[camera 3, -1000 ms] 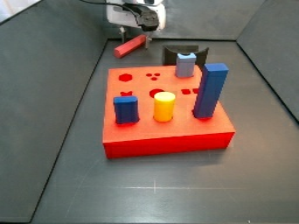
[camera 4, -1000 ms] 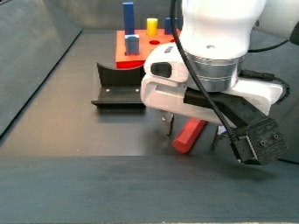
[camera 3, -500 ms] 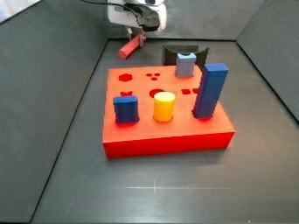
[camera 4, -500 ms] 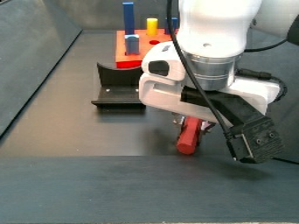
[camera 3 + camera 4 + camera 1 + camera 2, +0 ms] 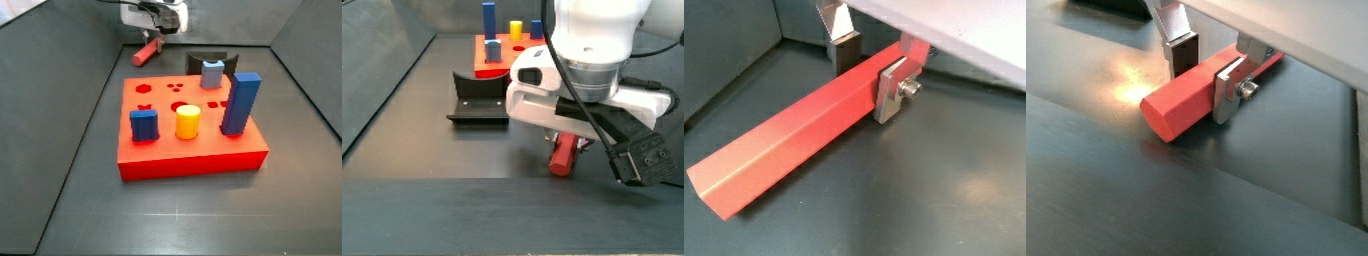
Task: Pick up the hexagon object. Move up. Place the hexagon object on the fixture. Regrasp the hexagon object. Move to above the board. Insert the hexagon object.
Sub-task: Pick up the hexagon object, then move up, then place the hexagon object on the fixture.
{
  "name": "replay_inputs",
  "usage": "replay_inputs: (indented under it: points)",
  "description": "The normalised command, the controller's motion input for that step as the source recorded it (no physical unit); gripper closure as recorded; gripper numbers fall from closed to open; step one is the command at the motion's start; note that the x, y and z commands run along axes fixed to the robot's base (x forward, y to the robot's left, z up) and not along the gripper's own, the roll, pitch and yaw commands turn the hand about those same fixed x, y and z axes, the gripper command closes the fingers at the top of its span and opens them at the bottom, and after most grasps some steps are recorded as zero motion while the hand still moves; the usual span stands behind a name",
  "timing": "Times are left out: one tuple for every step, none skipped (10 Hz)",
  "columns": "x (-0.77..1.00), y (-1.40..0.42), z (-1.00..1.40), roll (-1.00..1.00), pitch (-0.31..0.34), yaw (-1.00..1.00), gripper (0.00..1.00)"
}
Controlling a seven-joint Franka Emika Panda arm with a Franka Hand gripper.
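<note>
you're gripping the hexagon object w/ the gripper, jaws clamping its sides, to lift it off floor for carrying to the fixture.

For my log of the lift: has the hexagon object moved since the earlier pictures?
Hardly. Held in the claw, the hexagon object is still lying low behind the board.

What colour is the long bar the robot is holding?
Red. The bar, clamped in the end effector, shows best in a wrist view.
</note>
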Motion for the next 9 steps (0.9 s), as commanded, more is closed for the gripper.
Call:
replay_inputs:
  points:
    - [0.0, 0.0, 0.0, 0.0, 0.0, 0.0, 1.0]
    - [0.0, 0.0, 0.83, 0.0, 0.0, 0.0, 1.0]
    - [-0.1, 0.04, 0.79, -0.01, 0.041, 0.0, 1.0]
    - [-0.11, 0.03, 0.74, -0.01, 0.058, -0.01, 1.0]
    - [-0.05, 0.01, 0.56, 0.02, 0.093, -0.02, 1.0]
    - [-0.03, 0.01, 0.48, 0.03, 0.11, -0.03, 1.0]
    - [-0.01, 0.0, 0.32, 0.05, 0.131, -0.01, 1.0]
    - [-0.02, 0.0, 0.24, 0.06, 0.135, -0.01, 1.0]
    - [0.0, 0.0, 1.0, 0.0, 0.0, 0.0, 1.0]
